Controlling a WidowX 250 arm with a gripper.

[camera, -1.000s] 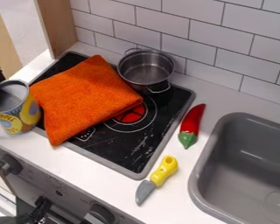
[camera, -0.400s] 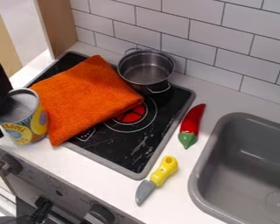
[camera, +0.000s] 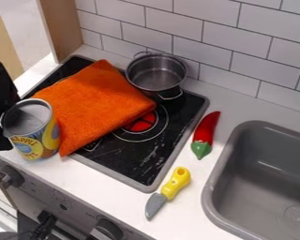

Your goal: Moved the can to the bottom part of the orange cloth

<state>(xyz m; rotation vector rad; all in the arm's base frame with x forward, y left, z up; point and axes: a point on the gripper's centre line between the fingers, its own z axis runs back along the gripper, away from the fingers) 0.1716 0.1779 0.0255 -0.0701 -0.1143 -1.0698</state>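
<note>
The black gripper is at the left edge of the view, close against the left side of the can. The can is upright, with a grey top and a yellow and blue label with fruit on it. It stands over the counter's front left part, against the lower left edge of the orange cloth, and hides a bit of that edge. The folded cloth lies across the left part of the black stove top. Whether the can's base touches the counter, I cannot tell.
A metal pot stands at the back of the stove top, beside the cloth. On the counter to the right are a red chili pepper and a yellow-handled toy knife. The grey sink is at the far right.
The can has moved right and toward the counter's front edge, and the gripper has come further into view with it. The cloth's near edge has shifted slightly to the right.
</note>
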